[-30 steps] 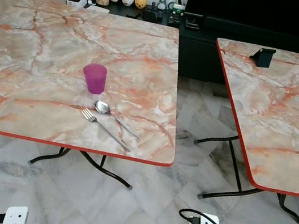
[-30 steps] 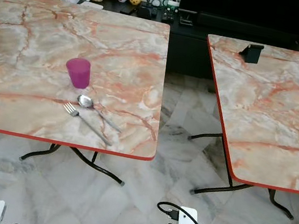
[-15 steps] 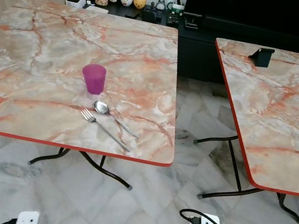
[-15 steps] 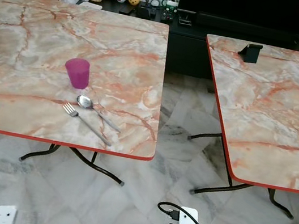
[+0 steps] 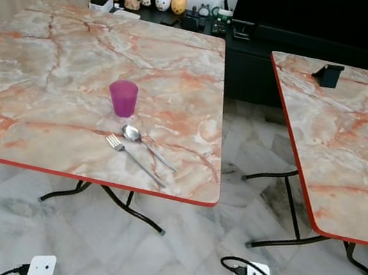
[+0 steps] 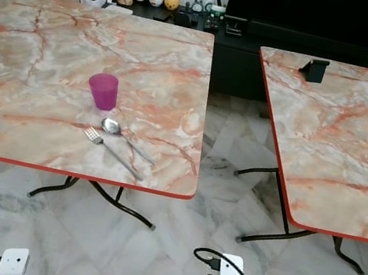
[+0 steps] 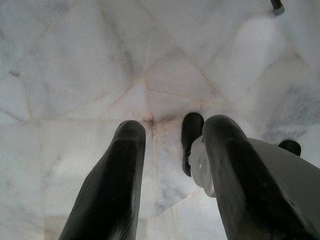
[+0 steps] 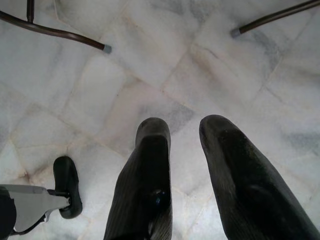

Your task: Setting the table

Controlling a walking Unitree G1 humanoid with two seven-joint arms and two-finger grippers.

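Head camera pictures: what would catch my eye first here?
A purple cup stands alone on the left marble-patterned table, with a spoon and fork lying side by side just nearer the front edge. A second matching table stands to the right, across a gap of pale tiled floor.

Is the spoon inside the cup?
No, the spoon lies flat on the table beside the fork, in front of the upright purple cup.

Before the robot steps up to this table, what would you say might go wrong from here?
The fork and spoon lie close to the table edge; a clumsy reach might push them off. The purple cup stands just behind them and could be tipped. Table legs splay across the floor where the robot walks.
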